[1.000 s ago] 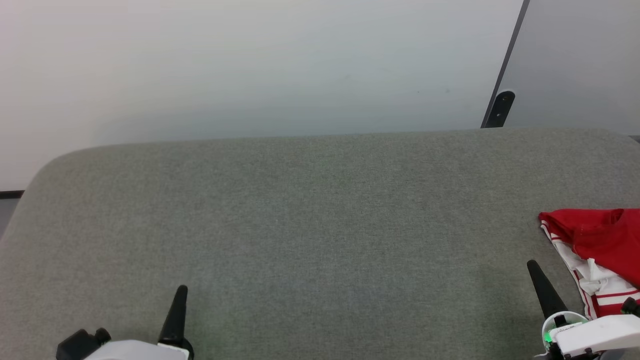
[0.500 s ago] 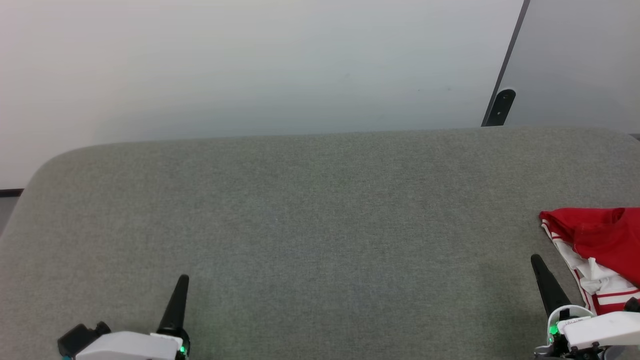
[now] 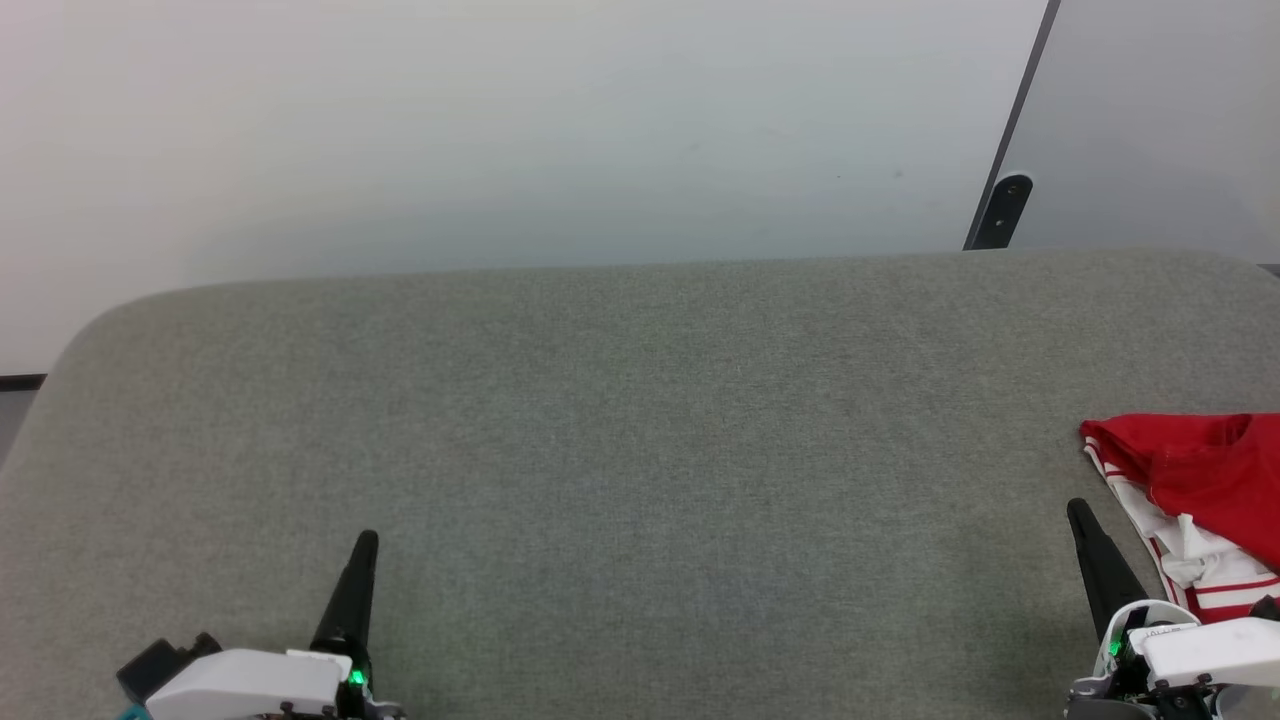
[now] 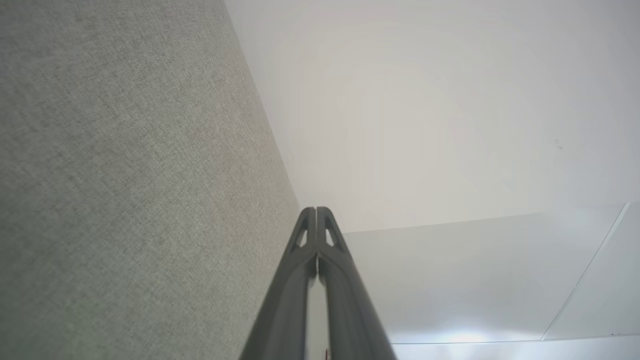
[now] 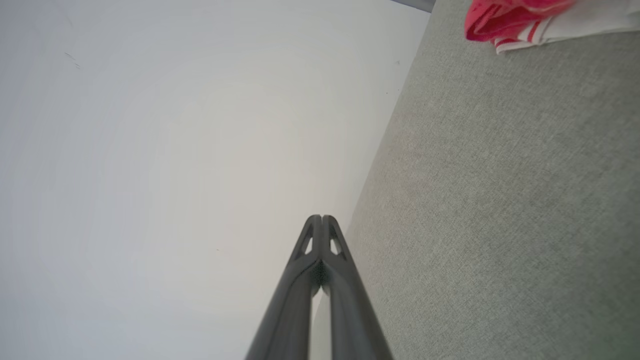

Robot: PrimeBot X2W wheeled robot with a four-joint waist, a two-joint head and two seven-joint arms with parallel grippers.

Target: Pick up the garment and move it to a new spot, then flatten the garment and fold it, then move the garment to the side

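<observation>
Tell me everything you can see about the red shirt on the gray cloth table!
The garment looks like soft, thin cloth, red with white parts and red-and-white striped trim. It lies crumpled in a heap, not flat, at the right edge of the head view, partly cut off. It rests on the grey fabric surface. The shut right claw is beside it, not touching.

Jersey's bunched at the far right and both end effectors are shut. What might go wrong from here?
1. The jersey runs off the head view's right edge, so a grasp there would be partly blind.
2. Its red and white layers lie bunched; a pinch may catch several, making flattening harder.
3. The right end effector is shut beside it; advancing shut would likely shove the cloth. The left end effector sits far across the surface.
</observation>
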